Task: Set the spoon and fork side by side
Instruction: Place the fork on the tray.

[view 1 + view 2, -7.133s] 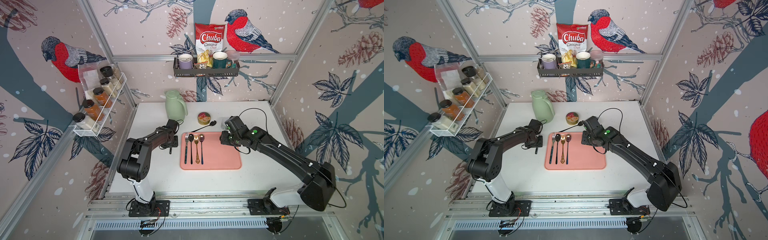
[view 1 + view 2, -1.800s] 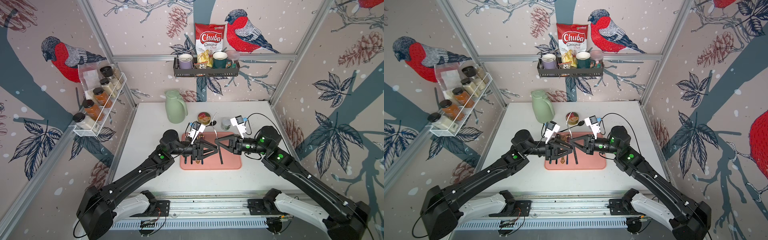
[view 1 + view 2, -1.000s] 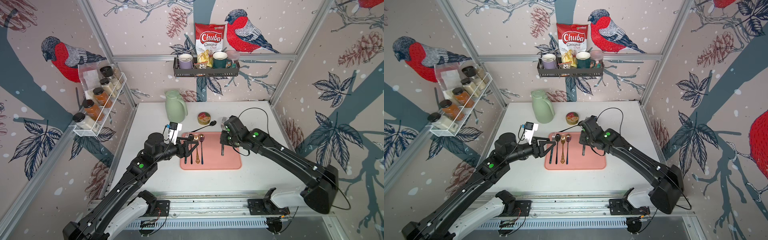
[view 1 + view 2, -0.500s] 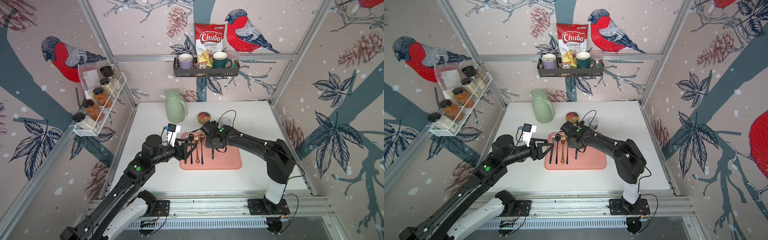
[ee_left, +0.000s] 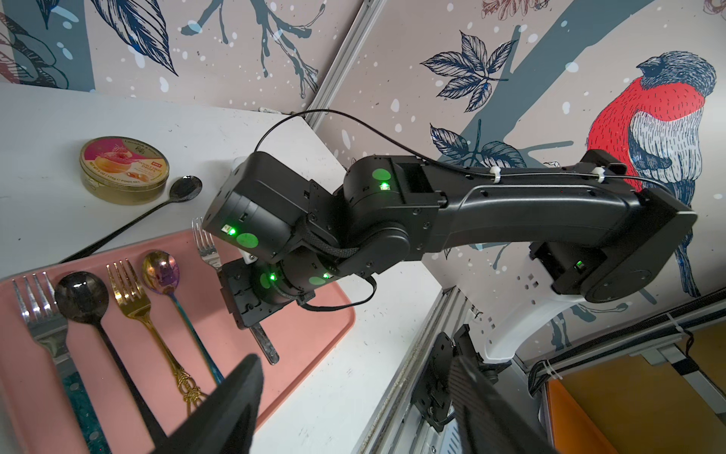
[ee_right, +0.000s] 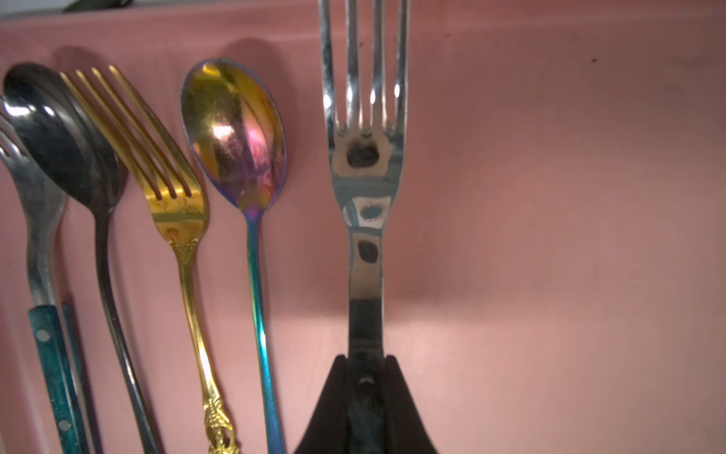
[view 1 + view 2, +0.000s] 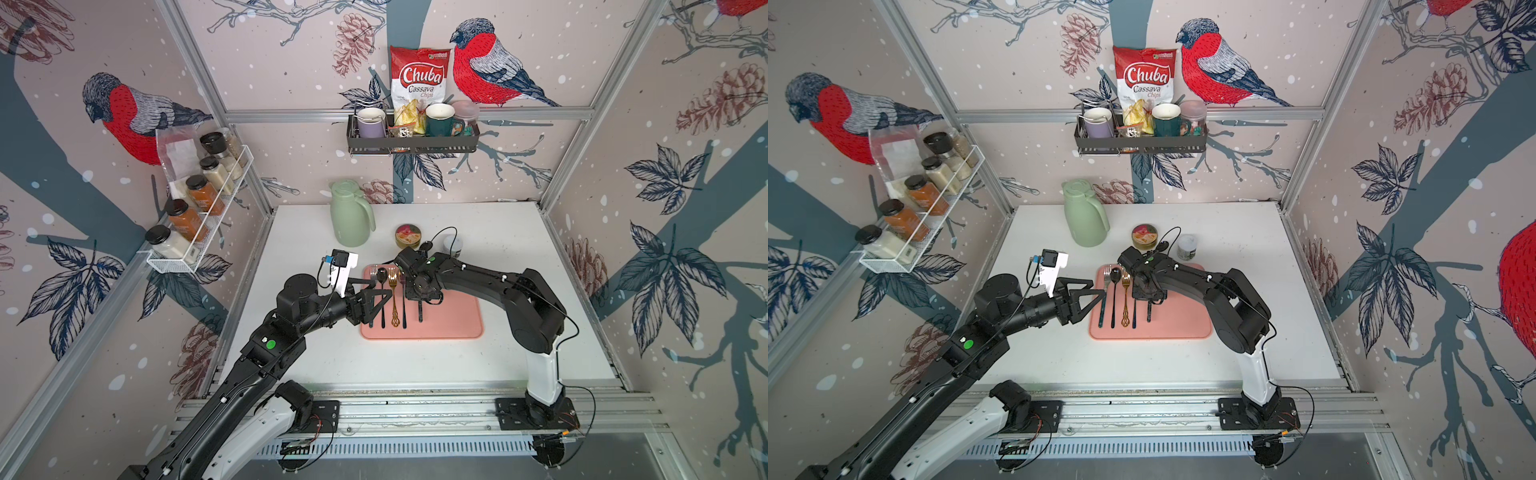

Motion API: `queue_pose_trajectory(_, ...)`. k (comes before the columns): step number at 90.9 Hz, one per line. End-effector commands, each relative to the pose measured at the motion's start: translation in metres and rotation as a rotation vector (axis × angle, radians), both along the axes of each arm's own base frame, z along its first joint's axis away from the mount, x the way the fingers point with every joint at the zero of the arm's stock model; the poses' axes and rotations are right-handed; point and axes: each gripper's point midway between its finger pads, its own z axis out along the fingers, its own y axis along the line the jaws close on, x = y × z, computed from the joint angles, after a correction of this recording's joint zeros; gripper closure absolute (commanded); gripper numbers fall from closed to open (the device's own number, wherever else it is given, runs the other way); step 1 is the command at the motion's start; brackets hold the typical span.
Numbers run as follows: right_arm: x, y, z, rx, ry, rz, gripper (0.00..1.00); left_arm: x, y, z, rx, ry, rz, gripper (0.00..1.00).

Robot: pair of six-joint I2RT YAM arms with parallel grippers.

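Left gripper (image 7: 1095, 289) hangs wide open at the pink tray's (image 7: 453, 320) left edge. On the tray lie a teal-handled fork (image 6: 39, 204), black spoon (image 6: 59, 145), gold fork (image 6: 176, 204) and rainbow spoon (image 6: 235, 133) — then, just beside it, a silver fork (image 6: 365, 177), its handle clamped in the right gripper (image 6: 365, 359). Green jug (image 7: 353, 218) and tin (image 7: 408, 236) stand behind on the bench (image 7: 498, 232).

- In both top views the silver fork (image 7: 420, 311) showed only its handle end, at the right wrist's six o'clock. The tines and neck lay hidden under the arm.
- The right gripper (image 6: 365, 363) covered part of the fork's handle, and the tine tips ran out of that wrist frame.
- The left gripper (image 5: 353, 365) appeared only as two dark, blurred fingers (image 5: 235, 401), cut off by the frame.
- The black spoon (image 7: 426, 246), beyond the twelve o'clock edge of the tray (image 7: 457, 328), showed little but its bowl.
- The label on the jar (image 7: 453, 246) was too small to read.
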Motion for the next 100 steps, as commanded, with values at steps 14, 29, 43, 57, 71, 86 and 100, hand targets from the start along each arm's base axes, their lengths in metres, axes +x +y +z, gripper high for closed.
queue_pose_trajectory(14,-0.001,0.005,-0.016,0.006,0.029,0.022,0.99,0.0,-0.002,0.006,-0.017,-0.035,-0.015,0.24)
queue_pose_trajectory(29,-0.001,0.005,-0.02,0.001,0.036,0.024,0.99,0.001,-0.002,0.004,-0.011,-0.035,-0.012,0.25)
queue_pose_trajectory(43,-0.003,0.006,-0.021,0.001,0.038,0.03,0.99,0.001,-0.002,0.006,-0.014,-0.038,-0.011,0.25)
queue_pose_trajectory(57,-0.004,0.006,-0.023,0.007,0.045,0.023,0.99,0.001,-0.001,0.007,-0.016,-0.041,-0.008,0.24)
queue_pose_trajectory(71,-0.005,0.008,-0.025,0.015,0.055,0.018,0.99,0.002,-0.001,0.006,-0.02,-0.041,-0.006,0.25)
queue_pose_trajectory(86,-0.007,0.007,-0.026,0.01,0.063,0.017,0.96,0.001,-0.001,0.007,-0.018,-0.047,-0.008,0.25)
queue_pose_trajectory(100,-0.008,0.009,-0.031,0.023,0.077,0.015,0.9,0.002,-0.002,0.007,-0.02,-0.05,-0.008,0.25)
